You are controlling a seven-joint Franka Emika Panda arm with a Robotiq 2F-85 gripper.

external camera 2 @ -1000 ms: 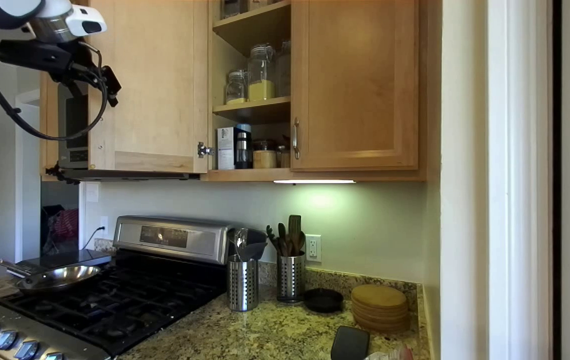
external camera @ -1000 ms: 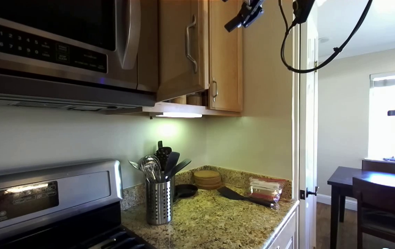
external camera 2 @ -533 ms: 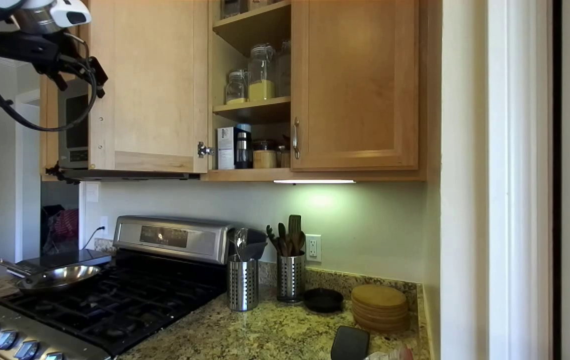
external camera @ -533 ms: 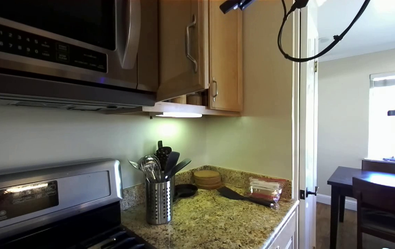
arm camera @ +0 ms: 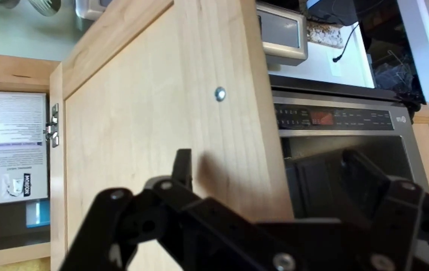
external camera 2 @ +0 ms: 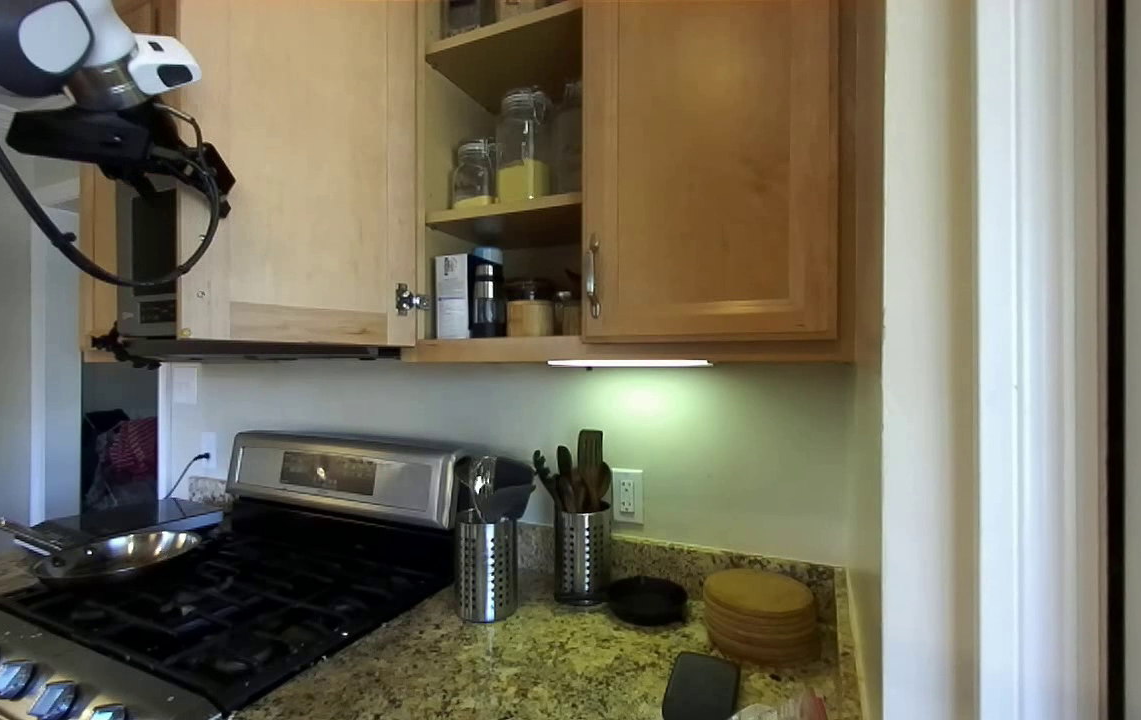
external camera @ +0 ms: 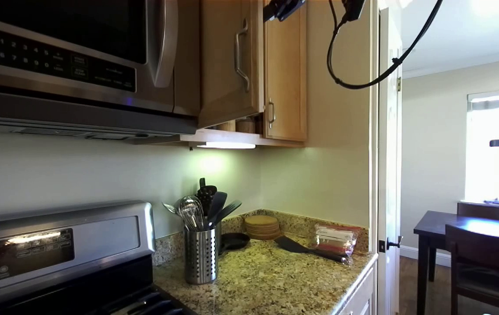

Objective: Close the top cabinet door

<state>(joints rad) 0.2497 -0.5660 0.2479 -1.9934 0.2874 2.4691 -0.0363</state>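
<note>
Two fingers of the gripper [arm camera: 268,165] stand wide apart, gripping nothing; the wrist view shows the free edge of the cabinet door [arm camera: 135,113] between them (whether either touches it, I cannot tell); the door hangs open beside shelves [external camera 2: 505,210] of jars [external camera 2: 524,150], partly hiding the microwave [external camera 2: 148,318] in an exterior view.

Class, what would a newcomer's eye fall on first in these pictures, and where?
Probably the open top cabinet door, its pale inner face filling much of the wrist view. Next comes the black gripper, spread open low in that view. In both exterior views, a bright light strip glows beneath the cabinet.
</note>
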